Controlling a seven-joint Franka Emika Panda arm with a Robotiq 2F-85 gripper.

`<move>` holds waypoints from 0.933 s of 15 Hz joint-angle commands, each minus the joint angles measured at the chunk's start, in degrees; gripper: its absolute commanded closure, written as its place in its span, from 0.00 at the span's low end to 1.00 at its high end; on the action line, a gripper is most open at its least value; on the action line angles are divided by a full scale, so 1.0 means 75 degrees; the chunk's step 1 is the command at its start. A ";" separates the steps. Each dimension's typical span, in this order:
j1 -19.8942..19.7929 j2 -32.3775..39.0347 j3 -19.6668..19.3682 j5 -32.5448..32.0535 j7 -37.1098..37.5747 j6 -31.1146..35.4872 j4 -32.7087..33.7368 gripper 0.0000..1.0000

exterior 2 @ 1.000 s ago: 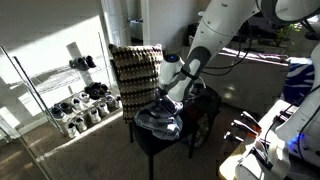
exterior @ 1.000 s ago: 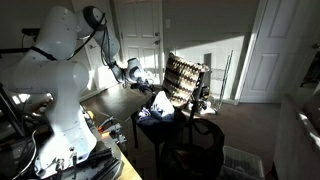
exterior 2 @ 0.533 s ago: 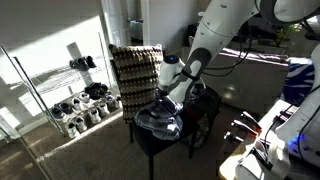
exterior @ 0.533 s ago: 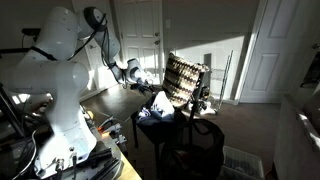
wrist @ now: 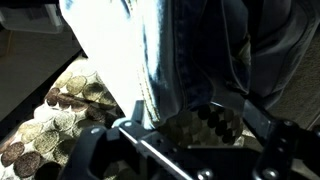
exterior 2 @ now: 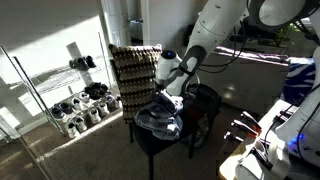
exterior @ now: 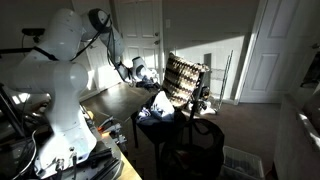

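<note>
The gripper [exterior 2: 166, 88] hangs just above the jeans [exterior 2: 158, 118], a crumpled denim heap lying on the small black chair [exterior 2: 203, 98]; in an exterior view the two look close but apart, the heap directly below the tool. In the wrist view the jaws stand wide with nothing clamped between them, and the sunlit jeans [wrist: 165, 50] fill the upper frame beyond the fingers [wrist: 100, 146]. A patterned panel [exterior 2: 132, 62] stands upright just beside the heap, and a shoe rack [exterior 2: 75, 95] sits well apart, in the sunlight
</note>
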 commanded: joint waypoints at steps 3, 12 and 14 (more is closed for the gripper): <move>-0.0648 0.0750 0.0063 -0.0438 0.0572 -0.0991 0.1126 0.00; -0.1819 0.1042 0.0969 -0.0957 0.0588 -0.1645 0.1723 0.53; -0.1889 0.0872 0.1093 -0.1035 0.0590 -0.1505 0.1522 0.66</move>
